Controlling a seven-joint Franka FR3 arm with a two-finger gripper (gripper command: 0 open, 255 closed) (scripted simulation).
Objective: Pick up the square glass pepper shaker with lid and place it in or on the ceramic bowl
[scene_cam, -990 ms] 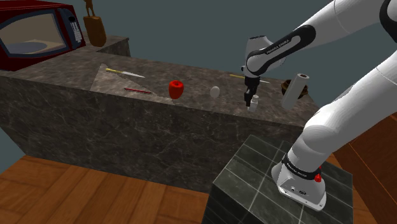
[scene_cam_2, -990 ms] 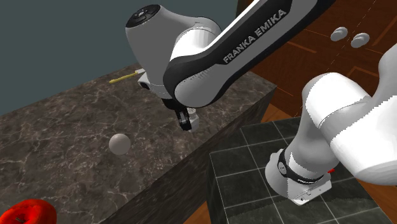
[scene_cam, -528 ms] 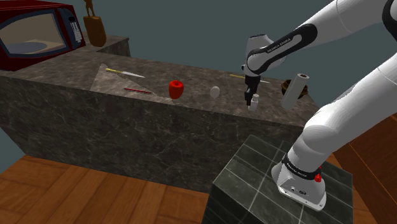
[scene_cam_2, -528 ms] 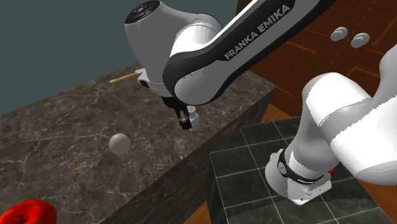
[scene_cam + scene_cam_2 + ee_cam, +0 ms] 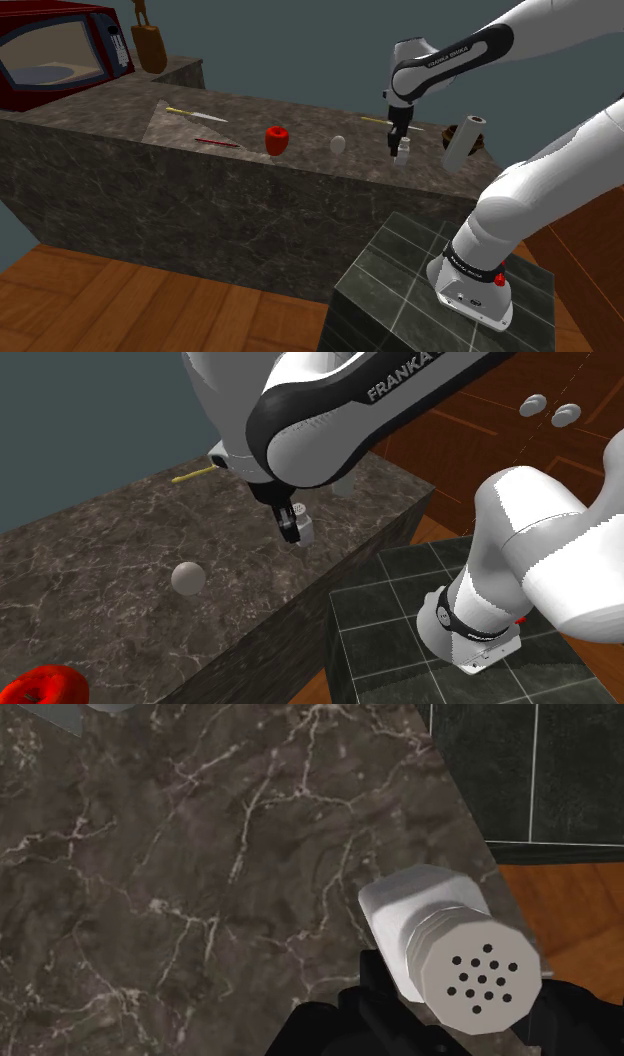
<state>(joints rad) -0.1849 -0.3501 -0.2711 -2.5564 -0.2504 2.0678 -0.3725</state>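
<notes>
Red comes first at the shoulder view's far left: a microwave point(image 5: 55, 50) on the dark marbled counter point(image 5: 100, 112), with a brown wooden holder point(image 5: 150, 45) just beside it. Further right on the stone lie a yellow-handled knife point(image 5: 197, 116), a thin red stick point(image 5: 216, 143), a red fruit point(image 5: 277, 140) and a small white egg-shaped thing point(image 5: 339, 144), each apart from the next. Right of the egg, the black gripper point(image 5: 397, 150) points down, its fingers clenched on the pepper shaker point(image 5: 304, 530). The shaker is drawn plain white and sits near the counter edge closest to the stand. In the wrist view it leans between the fingers, its perforated lid point(image 5: 478, 979) turned toward the camera. Whether its base touches the stone I cannot tell. Right again stands an upright white roll point(image 5: 463, 142), with a brownish bowl point(image 5: 482, 147) partly hidden behind it, near the shaker but not touching it. At the lower right is the dark tiled stand point(image 5: 400, 270).
</notes>
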